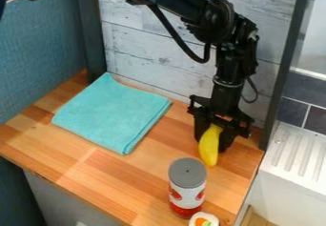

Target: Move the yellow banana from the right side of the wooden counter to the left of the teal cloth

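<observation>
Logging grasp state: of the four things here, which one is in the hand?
The yellow banana, between the fingers of the hand. The grey-topped can, folded cloth and sushi-like piece sit apart from it.

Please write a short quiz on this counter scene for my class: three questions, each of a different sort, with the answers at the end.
1. Multiple choice: What is the hand gripping?
A) the can
B) the banana
C) the cloth

2. True or false: The can is lying on its side.

3. Fill in the missing word: The cloth is not spread out to its full size on the wooden counter; it has been ______ into layers.

Key: 1. B. 2. False; the can stands upright. 3. folded.
</observation>
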### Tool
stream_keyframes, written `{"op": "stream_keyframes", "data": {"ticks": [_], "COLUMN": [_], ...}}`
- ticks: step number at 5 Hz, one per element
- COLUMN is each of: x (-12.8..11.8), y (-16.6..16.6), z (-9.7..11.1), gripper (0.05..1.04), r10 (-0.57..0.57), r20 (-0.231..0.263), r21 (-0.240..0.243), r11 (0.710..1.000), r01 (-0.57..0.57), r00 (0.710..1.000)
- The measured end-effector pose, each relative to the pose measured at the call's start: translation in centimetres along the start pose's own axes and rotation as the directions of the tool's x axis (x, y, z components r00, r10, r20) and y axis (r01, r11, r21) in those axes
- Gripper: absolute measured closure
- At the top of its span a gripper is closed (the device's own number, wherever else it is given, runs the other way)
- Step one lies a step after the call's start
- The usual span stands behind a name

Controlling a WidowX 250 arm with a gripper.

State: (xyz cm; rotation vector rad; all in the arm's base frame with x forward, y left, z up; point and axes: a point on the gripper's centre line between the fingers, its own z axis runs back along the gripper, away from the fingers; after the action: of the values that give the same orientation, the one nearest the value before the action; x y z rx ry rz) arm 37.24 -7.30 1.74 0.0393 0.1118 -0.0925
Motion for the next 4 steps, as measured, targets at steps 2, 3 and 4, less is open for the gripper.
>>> {"op": "stream_keyframes", "data": {"ticks": [2,3,4], "x": [-3.1,-6.4,-10.6], "y": [1.6,3.0,5.7], "z": [5.1,6.7,7.0], "gripper": [0.466,0.466,0.466], "r10": [0.03,0.069,0.24], "r20": [0.144,0.175,0.161], "r21": [0.046,0.093,0.081], "r11": [0.998,0.992,0.963], "r01": [-0.037,-0.086,-0.255], "r00": [0.989,0.982,0.957]}}
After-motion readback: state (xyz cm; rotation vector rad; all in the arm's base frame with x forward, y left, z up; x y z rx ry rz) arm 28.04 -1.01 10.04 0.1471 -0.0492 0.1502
